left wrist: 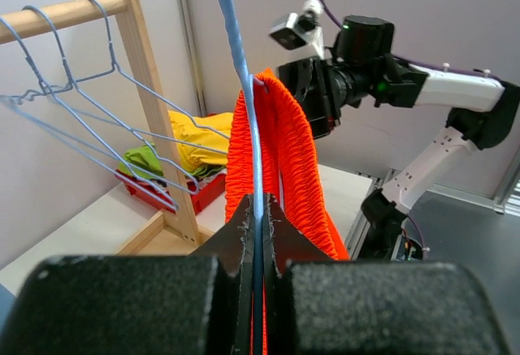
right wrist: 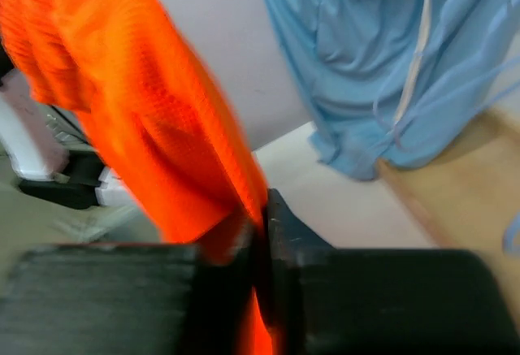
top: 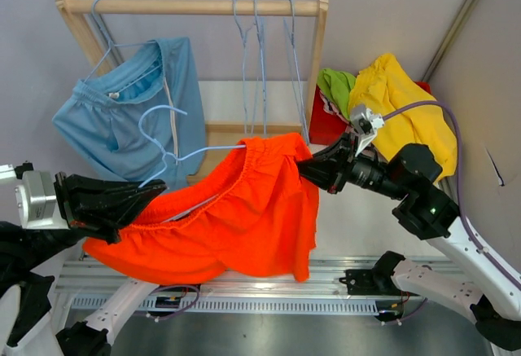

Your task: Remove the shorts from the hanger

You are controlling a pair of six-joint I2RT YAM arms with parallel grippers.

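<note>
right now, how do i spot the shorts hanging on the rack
Find the wooden rack at the back. At the left end of its top bar a wire hanger carries the light blue shorts. No other pair is on the rack: the orange-red shorts are stretched out in front, and the yellow shorts lie piled at right.

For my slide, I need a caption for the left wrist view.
Left gripper clamps blue hanger carrying orange shorts; right gripper behind.

A white counter (top: 346, 226) carried a wooden rack (top: 195, 6) standing toward its far side, and a red bin (top: 326, 124) just beside the rack's right post. In the bin lay yellow shorts (top: 399, 103) and lime green shorts (top: 336, 85), heaped. From the rack's rail hung light blue shorts (top: 130, 120) and bare wire hangers (top: 260, 54).
</note>
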